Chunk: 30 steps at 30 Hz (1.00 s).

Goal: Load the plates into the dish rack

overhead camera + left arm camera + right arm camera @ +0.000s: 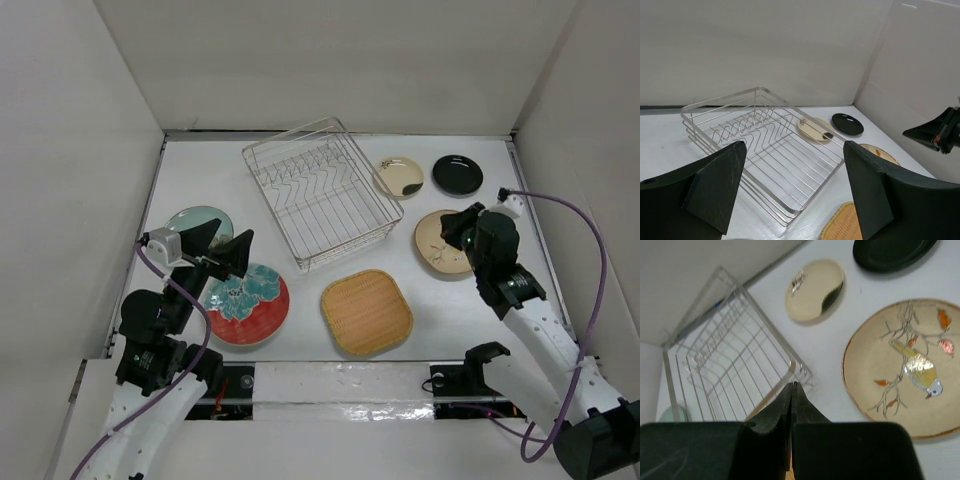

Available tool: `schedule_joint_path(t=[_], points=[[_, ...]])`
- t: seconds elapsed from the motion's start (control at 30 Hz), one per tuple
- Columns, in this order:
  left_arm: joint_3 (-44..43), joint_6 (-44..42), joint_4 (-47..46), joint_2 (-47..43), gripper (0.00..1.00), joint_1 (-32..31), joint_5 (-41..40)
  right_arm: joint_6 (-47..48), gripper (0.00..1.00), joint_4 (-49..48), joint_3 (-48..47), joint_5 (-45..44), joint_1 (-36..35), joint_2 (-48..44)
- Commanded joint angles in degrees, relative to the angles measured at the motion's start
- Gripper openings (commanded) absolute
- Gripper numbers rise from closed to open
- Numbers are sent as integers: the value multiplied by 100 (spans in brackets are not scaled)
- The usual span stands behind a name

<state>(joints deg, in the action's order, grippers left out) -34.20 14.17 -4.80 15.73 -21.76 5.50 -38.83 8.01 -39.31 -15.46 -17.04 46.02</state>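
The silver wire dish rack [352, 243] stands empty at the table's middle back. Near it lie the wooden plate [367, 312], red flowered plate [245, 305], pale teal plate [195, 222], small cream plate [398, 177], small black plate [457, 175] and a beige plate with a bird picture [436, 248]. My left gripper [228, 248] is open and empty, raised over the red plate's far edge and facing the rack [772, 190]. My right gripper [458, 228] is shut and empty above the beige plate [905, 365], its tip [792, 385] near the rack's corner [766, 326].
White walls close the table at the left, back and right. The left wrist view shows the cream plate [812, 128], black plate [847, 124] and wooden plate's edge [840, 225]. The right wrist view shows the cream plate [814, 290] and black plate [890, 252].
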Motion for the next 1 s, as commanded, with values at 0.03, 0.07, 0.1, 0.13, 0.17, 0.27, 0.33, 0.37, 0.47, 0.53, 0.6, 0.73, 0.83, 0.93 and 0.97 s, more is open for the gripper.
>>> schedule_joint_path(t=[0.03,0.07,0.1,0.13,0.17,0.27,0.33,0.37,0.47,0.53,0.6,0.73,0.83,0.93,0.97], points=[[27,-2,-311,-96,74,-30,179,121,4,350,204,1299,-97,-102],[36,-2,-320,-87,73,-30,206,208,6,368,213,1448,-176,-102],[44,-11,-329,-87,72,-30,215,270,7,394,231,1502,-264,-76],[45,15,-329,-87,70,-30,180,358,7,377,231,1633,-465,-76],[53,24,-329,-87,68,-30,180,454,7,368,239,1782,-572,-58],[53,6,-329,-87,43,-30,215,507,0,228,292,2071,-1036,-41],[53,6,-303,-79,9,-30,154,412,0,-167,318,2275,-1397,152],[27,15,-268,-78,0,-30,84,289,0,-421,275,2293,-1903,431],[1,33,-206,-96,0,-30,-110,174,0,-520,-14,1463,-2863,1012],[-8,33,-171,-105,0,-30,-215,139,0,-686,-366,1082,-3673,1678],[-43,33,-118,-96,0,-30,-356,25,0,-740,-682,730,-4069,2181],[-70,103,-39,-210,0,-30,-758,-133,14,-906,-1447,238,-4904,3411],[-61,129,-12,-237,8,-30,-848,-546,44,-1186,-1790,122,-4958,4203],[-52,129,-47,-254,28,-30,-691,-985,64,-1680,-1878,193,-5011,4783],[-43,129,-56,-272,30,-30,-673,-1108,65,-1680,-1940,123,-5011,4915]])
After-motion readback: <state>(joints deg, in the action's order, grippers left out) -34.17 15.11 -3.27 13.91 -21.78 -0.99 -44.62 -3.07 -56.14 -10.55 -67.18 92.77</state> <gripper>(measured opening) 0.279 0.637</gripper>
